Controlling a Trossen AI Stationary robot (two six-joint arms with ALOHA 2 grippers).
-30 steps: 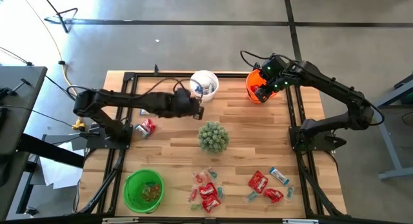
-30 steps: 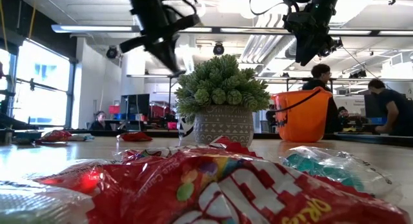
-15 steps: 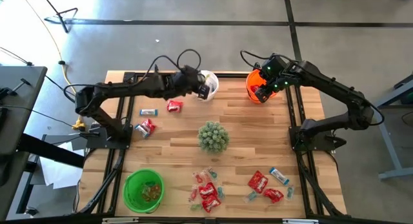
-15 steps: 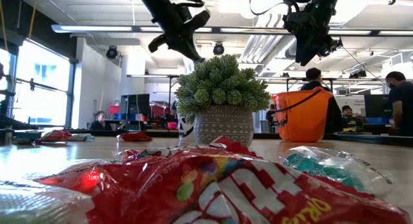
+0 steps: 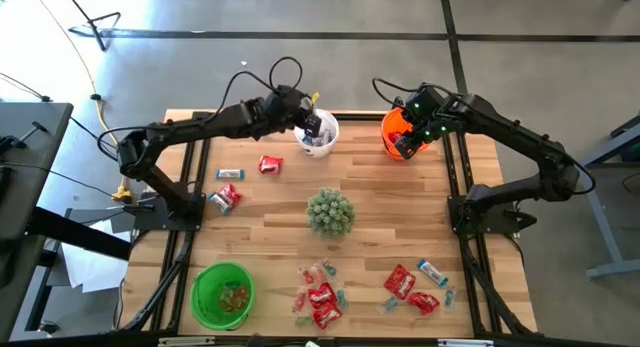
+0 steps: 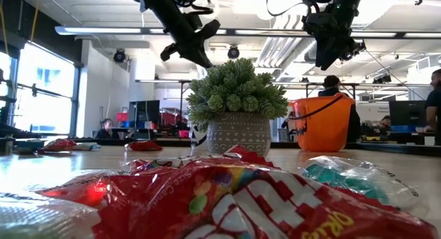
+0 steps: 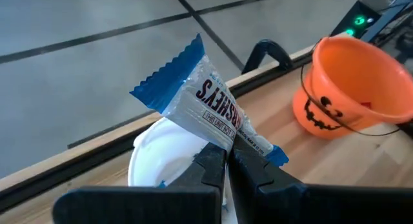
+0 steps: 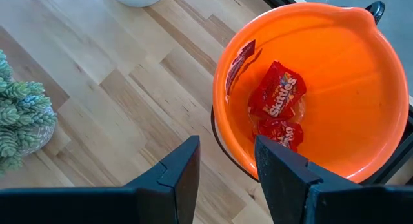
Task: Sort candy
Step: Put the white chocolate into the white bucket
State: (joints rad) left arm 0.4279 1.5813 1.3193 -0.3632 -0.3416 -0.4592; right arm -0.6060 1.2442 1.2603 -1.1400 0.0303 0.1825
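Note:
My left gripper (image 7: 224, 161) is shut on a candy: a silver-white wrapper with blue ends (image 7: 205, 95). It hangs over the white bucket (image 5: 320, 133) at the table's far edge. My right gripper (image 8: 226, 169) stands open above the orange bucket (image 8: 335, 75), which holds red packets (image 8: 279, 90). More candy lies loose on the table: a red packet (image 5: 269, 165), a blue-and-white one (image 5: 231, 173), and piles near the front edge (image 5: 320, 293) (image 5: 410, 285). My left gripper pinches the wrapper between its two fingers, near one blue crimped end (image 7: 237, 132). Most of the wrapper sticks out beyond the fingertips, slanting upward. It is lifted clear, above the white bucket's rim (image 7: 145, 143).
A green spiky plant in a pot (image 5: 330, 211) stands mid-table between the buckets and the candy piles. A green bucket (image 5: 222, 295) with small pieces sits at the near left. Black rails (image 5: 187, 177) run along both table sides. People show in the room beyond.
My left gripper, shut on the wrapped candy, has swung from over the middle of the table toward the far edge. It has risen a little and turned, and now hangs over the white bucket. My right gripper has kept still.

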